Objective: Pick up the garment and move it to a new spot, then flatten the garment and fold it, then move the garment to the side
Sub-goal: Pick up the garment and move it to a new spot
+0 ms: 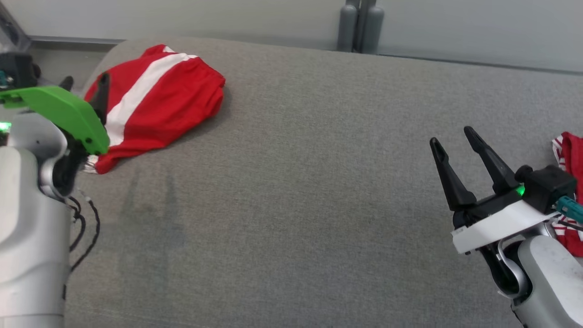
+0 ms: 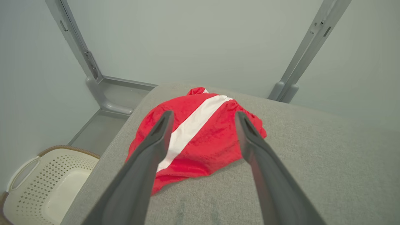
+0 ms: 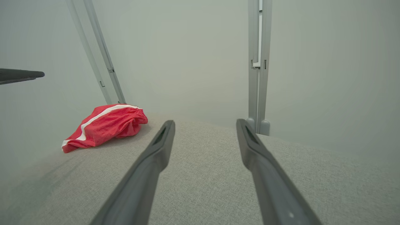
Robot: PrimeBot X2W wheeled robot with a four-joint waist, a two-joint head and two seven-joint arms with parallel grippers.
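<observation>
Head view puts your garment (image 1: 157,98) at upper left, stripe slanting up-right; your left gripper (image 2: 203,117), fingers wide, points straight at it; the right gripper (image 1: 452,136), equally wide, lies well apart.

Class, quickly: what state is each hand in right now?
Left hand: open, holding nothing.
Right hand: open, holding nothing.

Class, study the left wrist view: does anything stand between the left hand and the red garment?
Nothing visible does. The left hand is open, and the red garment lies on the grey cushion straight beyond its fingers, with nothing between them.
</observation>
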